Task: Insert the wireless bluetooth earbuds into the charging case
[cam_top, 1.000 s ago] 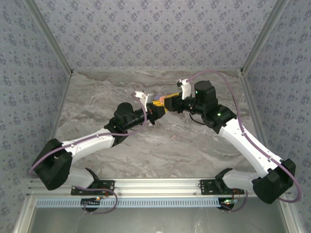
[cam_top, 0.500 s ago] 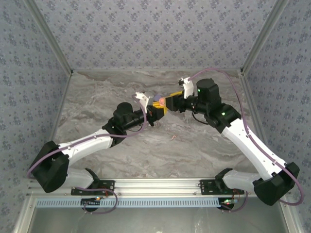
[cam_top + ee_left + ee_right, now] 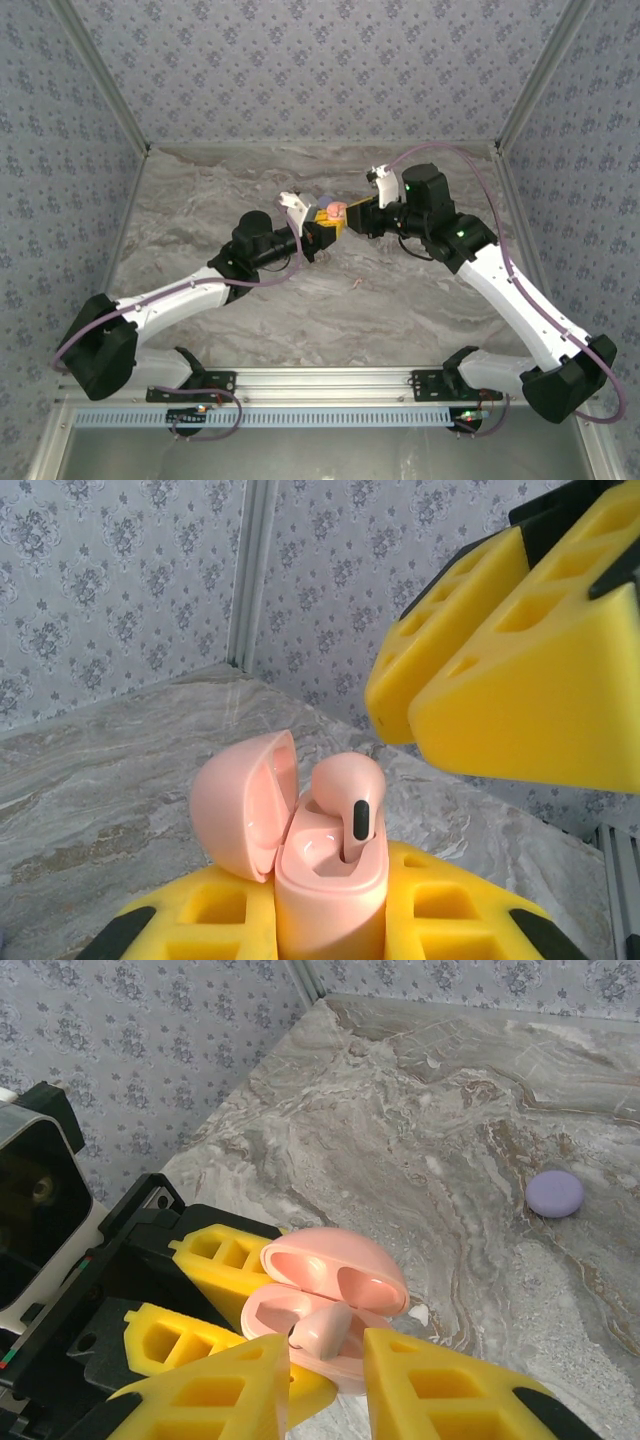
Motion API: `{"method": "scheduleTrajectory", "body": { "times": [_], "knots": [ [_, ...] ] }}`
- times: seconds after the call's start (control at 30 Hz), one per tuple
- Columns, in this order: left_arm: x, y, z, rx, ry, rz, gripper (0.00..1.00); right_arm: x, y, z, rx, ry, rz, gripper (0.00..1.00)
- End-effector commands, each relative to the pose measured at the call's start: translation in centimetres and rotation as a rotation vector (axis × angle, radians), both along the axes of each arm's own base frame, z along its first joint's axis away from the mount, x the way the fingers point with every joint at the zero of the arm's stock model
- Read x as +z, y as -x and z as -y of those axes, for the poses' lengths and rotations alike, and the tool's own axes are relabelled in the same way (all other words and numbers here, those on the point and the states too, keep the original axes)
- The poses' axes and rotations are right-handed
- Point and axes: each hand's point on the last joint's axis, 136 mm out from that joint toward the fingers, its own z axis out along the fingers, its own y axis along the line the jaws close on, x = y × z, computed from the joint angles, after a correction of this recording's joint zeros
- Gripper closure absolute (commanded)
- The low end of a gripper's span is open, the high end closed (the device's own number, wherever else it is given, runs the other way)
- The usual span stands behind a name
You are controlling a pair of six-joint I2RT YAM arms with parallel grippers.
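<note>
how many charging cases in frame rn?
2. A pink case, open with one earbud standing in it, is clamped in the left gripper. A lavender case, closed, lies on the table beyond. Others may be hidden.

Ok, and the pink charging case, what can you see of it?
The pink charging case is glossy, smooth plastic, rounded, its hinged lid swung open. It stands upright, clamped by the left claw between its yellow fingers, over the marble table. One pink earbud sits stem-down in one socket, not fully seated; the other socket looks empty.
</note>
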Motion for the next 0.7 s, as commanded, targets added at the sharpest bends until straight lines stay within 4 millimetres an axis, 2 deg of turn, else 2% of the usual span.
{"method": "scheduleTrajectory", "body": {
  "times": [0.0,0.67],
  "knots": [
    [2.7,0.8,-0.2,-0.019,0.039,0.069,0.86,0.6,0.1,-0.1,0.009,0.005,0.002,0.73],
    [3.4,1.7,-0.1,-0.064,0.067,0.082,0.87,-0.9,-0.4,-0.3,0.010,0.034,-0.044,0.73]
  ]
}}
